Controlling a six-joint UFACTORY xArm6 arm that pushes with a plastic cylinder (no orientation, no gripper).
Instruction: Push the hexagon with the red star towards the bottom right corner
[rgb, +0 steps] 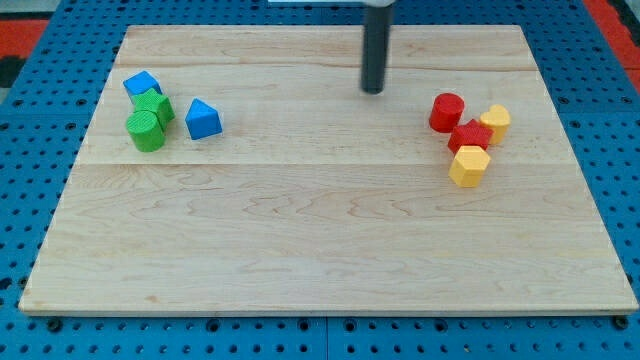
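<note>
Wooden board (300, 240), yellow hexagon (469, 166), my tip (373, 91)

The hexagon (469, 166) touches the star (469, 136) from below, right of my tip (373, 90).

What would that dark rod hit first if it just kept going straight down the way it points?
My tip points straight down at the pale wooden board, so it would meet bare wood first. It looks to be at the surface already, though depth is hard to judge. No block lies under it.
</note>
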